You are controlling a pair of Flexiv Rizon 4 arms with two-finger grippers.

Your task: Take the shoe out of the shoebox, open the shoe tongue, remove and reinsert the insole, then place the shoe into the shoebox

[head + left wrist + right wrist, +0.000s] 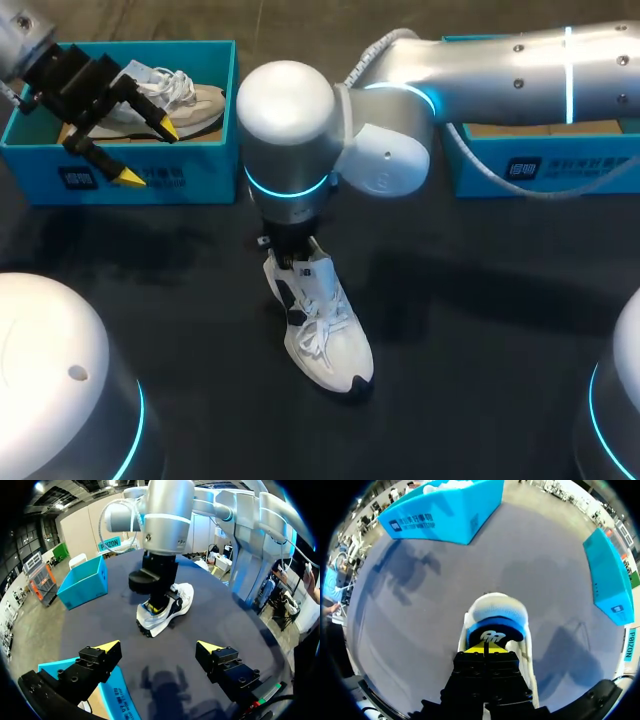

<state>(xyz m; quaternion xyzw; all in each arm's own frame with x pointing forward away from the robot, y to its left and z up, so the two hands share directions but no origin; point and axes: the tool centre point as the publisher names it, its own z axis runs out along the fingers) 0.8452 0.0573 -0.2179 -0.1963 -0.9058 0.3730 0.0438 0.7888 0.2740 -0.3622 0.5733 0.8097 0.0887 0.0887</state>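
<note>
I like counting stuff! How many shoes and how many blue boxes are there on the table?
Shoes: 2 (white shoe, beige shoe)
Blue boxes: 2 (left box, right box)
Total: 4
</note>
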